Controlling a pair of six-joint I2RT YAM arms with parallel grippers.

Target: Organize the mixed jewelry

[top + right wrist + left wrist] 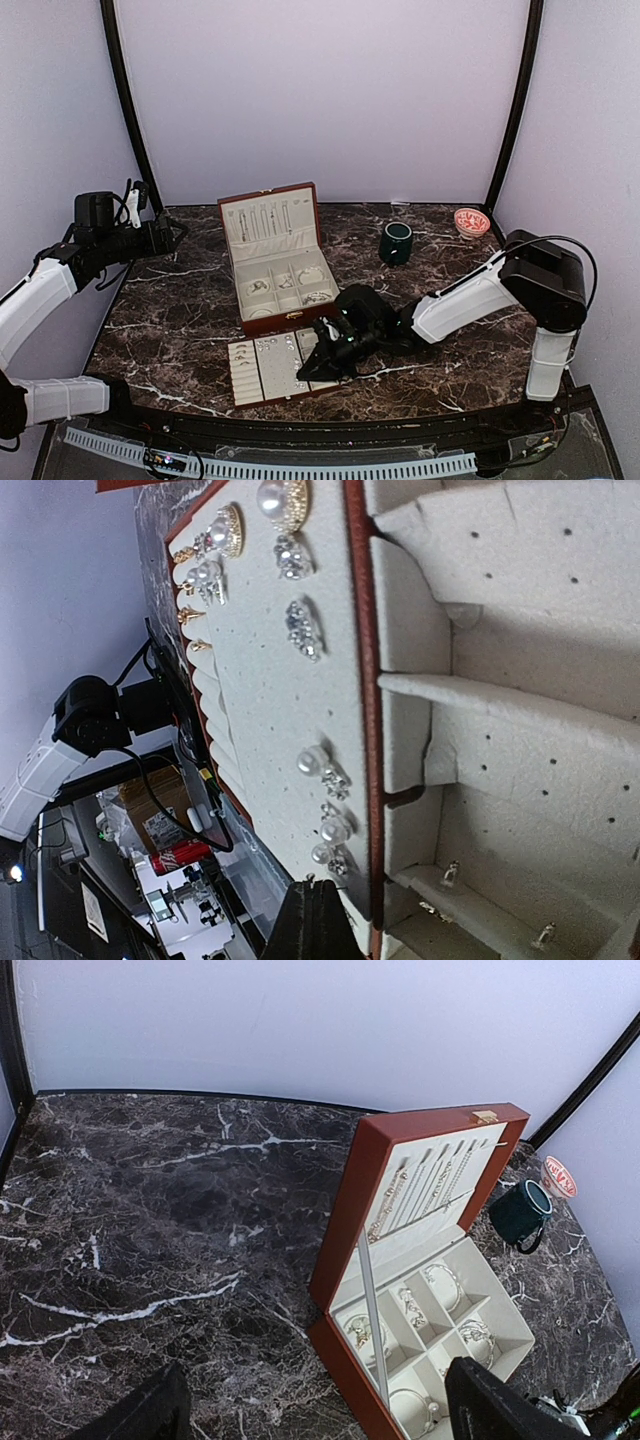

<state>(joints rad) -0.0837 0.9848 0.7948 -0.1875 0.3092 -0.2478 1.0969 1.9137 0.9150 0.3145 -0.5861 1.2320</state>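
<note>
Top view: mixed jewelry (284,284) sits in the compartments of the reddish-brown box (285,321), more on the tray (243,370) just in front of box. Right hand (322,362) over tray's right side. Left hand (172,236) well left of box.
Left wrist: left hand (315,1418) spread wide, box right of it.
Right wrist: right hand (318,920) pinched closed just beside jewelry on tray; cannot tell if it holds anything.

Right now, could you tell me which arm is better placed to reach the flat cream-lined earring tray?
Right, probably: the right gripper sits shut over the flat cream-lined tray of silvery earrings, while the left gripper hangs open far off.
</note>
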